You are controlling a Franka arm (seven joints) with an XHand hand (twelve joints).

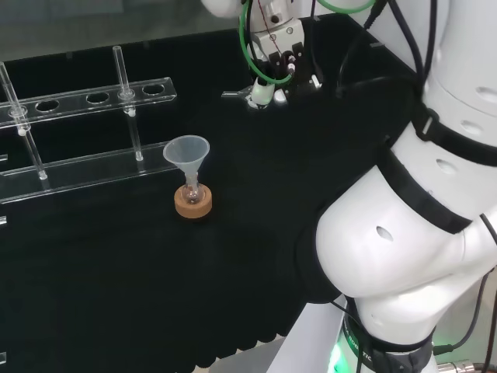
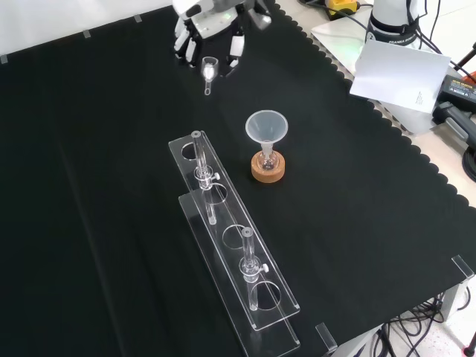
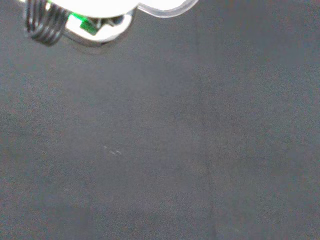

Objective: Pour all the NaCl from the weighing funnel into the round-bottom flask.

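Racks of clear plastic (image 2: 234,256) lie nearest you in the front view. Beyond them the round-bottom flask (image 2: 268,161) stands upright on its cork ring (image 2: 268,171), a funnel (image 2: 266,126) in its neck. Farther off, well apart, your robot hand (image 2: 212,33) pinches the weighing funnel (image 2: 210,73), whose stem points toward the flask. In the head view it lies sideways (image 1: 247,94).
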